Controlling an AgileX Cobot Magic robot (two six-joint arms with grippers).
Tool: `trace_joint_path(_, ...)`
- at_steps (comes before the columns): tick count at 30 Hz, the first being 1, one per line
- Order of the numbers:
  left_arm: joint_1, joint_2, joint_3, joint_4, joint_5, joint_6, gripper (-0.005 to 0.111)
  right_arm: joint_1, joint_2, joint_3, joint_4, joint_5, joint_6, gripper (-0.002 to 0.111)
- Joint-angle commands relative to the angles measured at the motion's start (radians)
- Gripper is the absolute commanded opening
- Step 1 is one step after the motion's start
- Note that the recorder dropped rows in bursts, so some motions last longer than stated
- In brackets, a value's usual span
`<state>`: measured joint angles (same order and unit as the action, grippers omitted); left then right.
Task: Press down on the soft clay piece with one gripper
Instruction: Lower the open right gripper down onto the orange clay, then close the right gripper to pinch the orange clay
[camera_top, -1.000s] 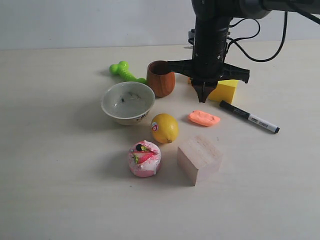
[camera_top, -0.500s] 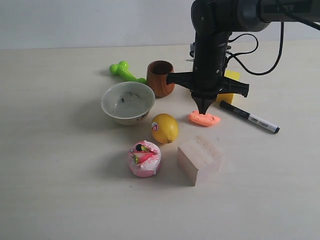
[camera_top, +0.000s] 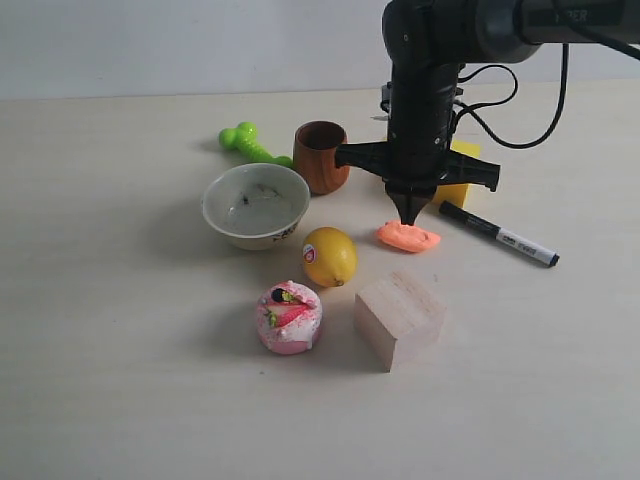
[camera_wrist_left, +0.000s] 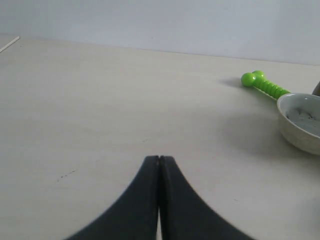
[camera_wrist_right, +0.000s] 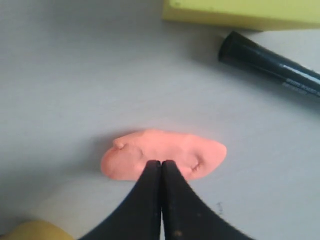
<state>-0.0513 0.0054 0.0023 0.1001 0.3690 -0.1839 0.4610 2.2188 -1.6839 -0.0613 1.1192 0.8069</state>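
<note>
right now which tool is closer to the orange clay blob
Right. The right tool, shut, points down onto the clay, touching or nearly so. The left tool sits far off, beyond the bowl.

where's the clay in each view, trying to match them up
Exterior view: the clay lies right of centre, between the lemon and the marker, under the right gripper.
Left wrist view: not in it.
Right wrist view: the clay is mid-picture, at the right gripper.
Shared landmark: the marker beside the clay.
</note>
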Motion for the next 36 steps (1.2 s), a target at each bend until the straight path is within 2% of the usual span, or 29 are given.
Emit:
trace_joint_path(1,0.004,-0.005,-0.002,-0.003,-0.009,-0.001,0.000,-0.006,-0.004,0.004,-0.012,-0.015,-0.003,0.000)
trace_joint_path(19,0.004,-0.005,-0.002,-0.003,-0.009,-0.001,0.000,-0.006,0.078,0.004,0.048,-0.042,-0.082,0.000)
trace_joint_path(25,0.004,-0.005,-0.002,-0.003,-0.009,-0.001,0.000,-0.006,0.125,0.004,0.055,0.058,-0.111,0.000)
trace_joint_path(36,0.004,-0.005,-0.002,-0.003,-0.009,-0.001,0.000,-0.006,0.131,0.004,0.067,0.003,-0.133,0.000)
